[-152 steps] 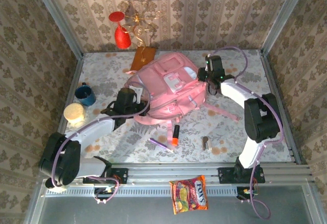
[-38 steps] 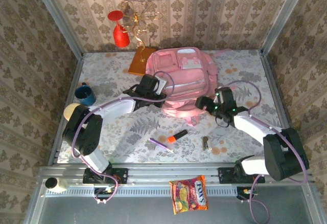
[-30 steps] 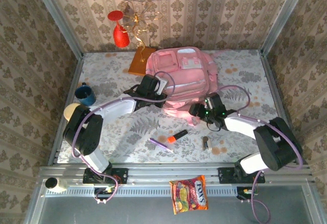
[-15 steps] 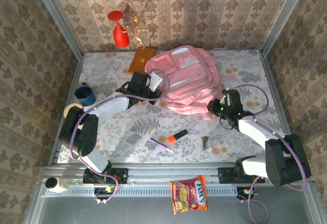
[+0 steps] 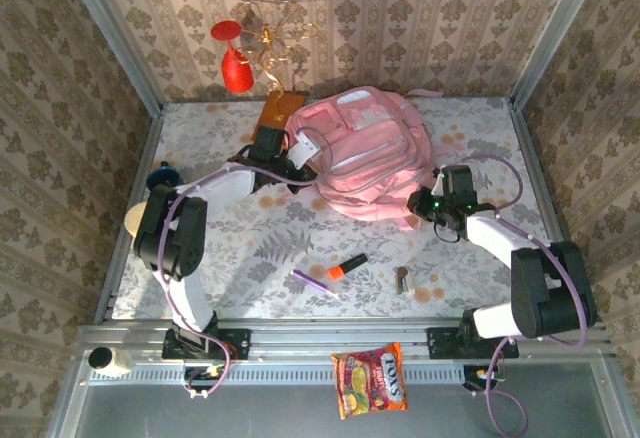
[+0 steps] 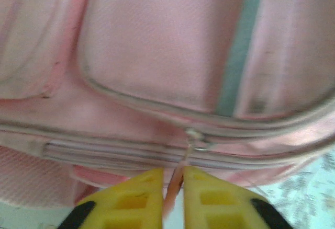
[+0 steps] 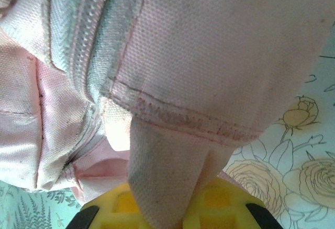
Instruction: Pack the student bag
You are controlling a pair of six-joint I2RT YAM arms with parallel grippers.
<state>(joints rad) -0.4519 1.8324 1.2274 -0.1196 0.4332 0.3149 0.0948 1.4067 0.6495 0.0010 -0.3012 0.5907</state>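
Rightward the student bag (image 5: 370, 153) has slid, now rear-centre on the table (image 5: 240, 248). It lies between 2 grippers: the left gripper (image 6: 174, 179) pinches the zipper pull (image 6: 184, 158) at its left edge, and the right gripper (image 7: 167, 190) clamps a fabric tab (image 7: 167, 150) at its near-right corner.

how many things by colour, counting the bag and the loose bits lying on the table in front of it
pink: 1, student bag
orange: 1, marker
purple: 1, pen
grey: 1, small metal item
total: 4
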